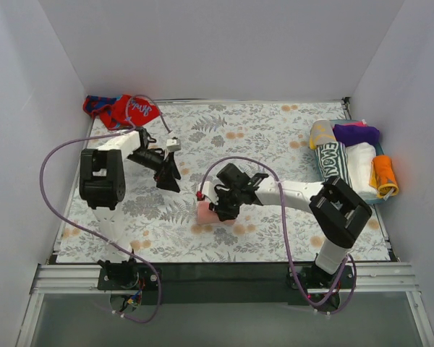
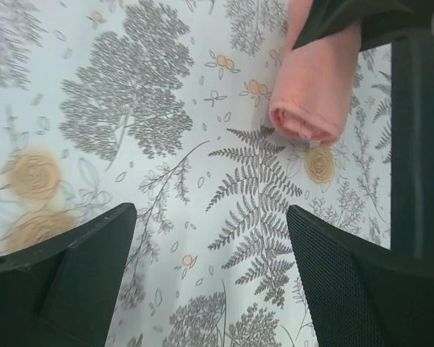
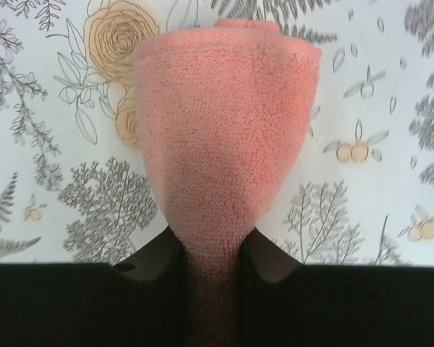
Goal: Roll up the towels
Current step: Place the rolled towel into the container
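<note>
Right wrist view shows the right gripper (image 3: pixel 210 253) pinching the salmon-pink soft cloth towel (image 3: pixel 228 123), already a short roll; top external view shows the left gripper (image 2: pixel 211 213) spread wide a little way from this roll, and far behind it the crumpled red-and-blue patterned towel (image 1: pixel 121 110), which I judge is not yet rolled.

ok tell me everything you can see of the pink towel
The pink towel is plain salmon, soft fleecy cloth, wound into a short thick roll; its spiralled end shows in the left wrist view. It is at the front middle of the floral table covering, resting or barely lifted. The right gripper pinches one end between its fingers.
</note>
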You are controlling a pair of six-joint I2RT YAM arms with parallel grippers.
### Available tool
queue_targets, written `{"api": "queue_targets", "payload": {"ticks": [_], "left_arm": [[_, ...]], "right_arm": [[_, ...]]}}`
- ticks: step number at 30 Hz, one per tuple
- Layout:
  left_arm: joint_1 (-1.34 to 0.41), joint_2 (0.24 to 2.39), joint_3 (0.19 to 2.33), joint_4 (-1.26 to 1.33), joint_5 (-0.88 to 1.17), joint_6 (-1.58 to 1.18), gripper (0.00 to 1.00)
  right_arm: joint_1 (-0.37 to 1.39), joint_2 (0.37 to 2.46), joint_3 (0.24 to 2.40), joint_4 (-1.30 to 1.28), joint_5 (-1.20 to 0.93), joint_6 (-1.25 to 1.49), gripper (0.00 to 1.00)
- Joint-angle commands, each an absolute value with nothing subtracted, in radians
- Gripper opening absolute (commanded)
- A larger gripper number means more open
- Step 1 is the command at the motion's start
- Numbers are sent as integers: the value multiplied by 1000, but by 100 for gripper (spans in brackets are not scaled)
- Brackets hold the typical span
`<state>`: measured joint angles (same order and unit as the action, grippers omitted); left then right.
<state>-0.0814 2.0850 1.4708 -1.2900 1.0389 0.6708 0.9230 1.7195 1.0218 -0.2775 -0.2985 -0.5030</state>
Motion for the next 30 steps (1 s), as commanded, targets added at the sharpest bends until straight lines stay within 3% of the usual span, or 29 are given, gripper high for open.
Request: {"api": "queue_targets", "payload": {"ticks": [1, 4, 6, 12, 19, 25, 30], "left_arm": [[-71, 1876, 1437, -1152, 1035, 572, 80], [-72, 1735, 1381, -1065, 1014, 464, 81], [-72, 1642, 1352, -1025, 1006, 398, 98], [-86, 1436, 1266, -864, 872, 154, 98], [-110, 1270, 1197, -792, 762, 6, 98], [-126, 1253, 1193, -813, 765, -58, 98], [-129, 1249, 1207, -828, 759, -66, 98]], "right_arm": [[835, 1654, 1071, -432, -452, -368, 1], [749, 1596, 1112, -483, -514, -321, 1], [700, 1559, 1141, -534, -538, -305, 1], [445, 1358, 1213, -685, -494, -307, 1], [-62, 1206, 1308, -911, -419, -481, 1], [-410, 1270, 1426, -977, -347, -616, 1], [-560, 1400, 1531, -974, -269, -670, 1]]}}
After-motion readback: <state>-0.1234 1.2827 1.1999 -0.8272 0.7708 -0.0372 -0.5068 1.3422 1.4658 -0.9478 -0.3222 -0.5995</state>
